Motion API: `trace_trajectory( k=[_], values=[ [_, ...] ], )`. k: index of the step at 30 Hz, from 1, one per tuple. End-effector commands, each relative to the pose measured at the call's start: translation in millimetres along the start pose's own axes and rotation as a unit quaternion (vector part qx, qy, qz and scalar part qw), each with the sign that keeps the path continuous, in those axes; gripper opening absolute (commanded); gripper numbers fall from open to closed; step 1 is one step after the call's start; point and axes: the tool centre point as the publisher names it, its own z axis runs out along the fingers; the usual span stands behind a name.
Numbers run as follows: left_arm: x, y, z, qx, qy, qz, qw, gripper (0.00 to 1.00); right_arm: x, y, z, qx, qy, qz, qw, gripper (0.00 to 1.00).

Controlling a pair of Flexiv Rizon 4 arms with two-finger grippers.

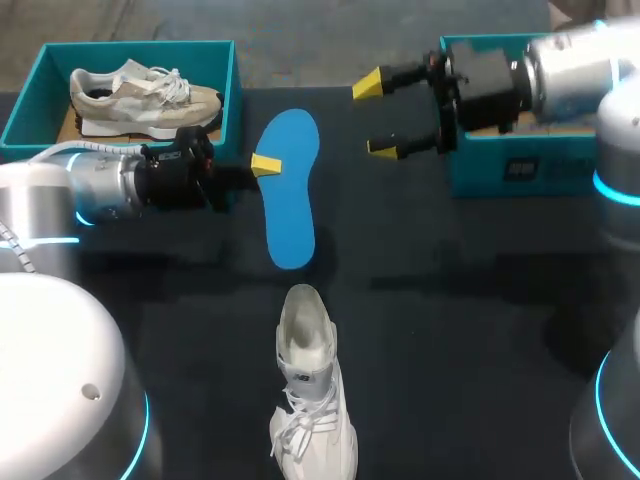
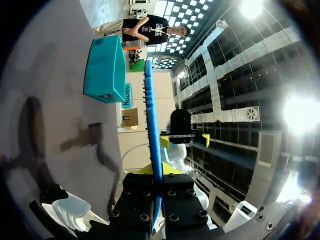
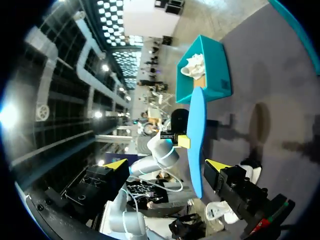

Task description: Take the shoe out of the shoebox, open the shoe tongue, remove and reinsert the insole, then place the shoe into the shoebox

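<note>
Plainly, the left fingers [image 1: 265, 165] are closed on the blue insole [image 1: 292, 200], pinching its long edge with one yellow tip on its upper face. The left wrist view shows the insole [image 2: 151, 125] edge-on between them and running out ahead. It seems to hang clear of the desk [image 1: 450, 300].

The right fingers [image 1: 367, 87] stand spread with nothing between them, well apart from the insole, on its far side from the left fingers. Just behind them sits a teal shoebox [image 1: 520, 170].

The white shoe [image 1: 310, 400] lies on the desk past the insole's nearer end, its open mouth turned towards that end. Behind the left fingers, another teal box [image 1: 140, 47] holds a second shoe [image 1: 140, 95].

I judge the insole is out and reinsertion is the step in hand. Next, the left fingers need to angle the insole's tip into the shoe's mouth, and the right fingers would likely have to steady the shoe or hold back the tongue.
</note>
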Motion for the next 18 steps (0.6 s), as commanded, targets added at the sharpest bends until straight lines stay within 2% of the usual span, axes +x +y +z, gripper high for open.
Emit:
trace_trajectory(
  k=[1, 9, 14, 18],
  values=[
    [0.6, 1, 0, 0.0, -0.002, 0.0, 1.0, 0.0, 28.4, 5.1, -10, 0.039, -0.137, 0.016, 0.99, 1.0],
    [0.6, 1, 0, 0.0, -0.002, 0.0, 1.0, 0.0, 55.3, 9.8, -4, 0.074, -0.278, 0.051, 0.956, 1.0],
    [0.6, 1, 0, 0.0, -0.002, 0.0, 1.0, 0.0, 74.9, 11.2, 4, 0.083, -0.364, 0.064, 0.925, 1.0],
    [0.6, 1, 0, 0.0, -0.002, 0.0, 1.0, 0.0, 86.1, 9.7, 10, 0.075, -0.421, 0.061, 0.902, 1.0]
  ],
)
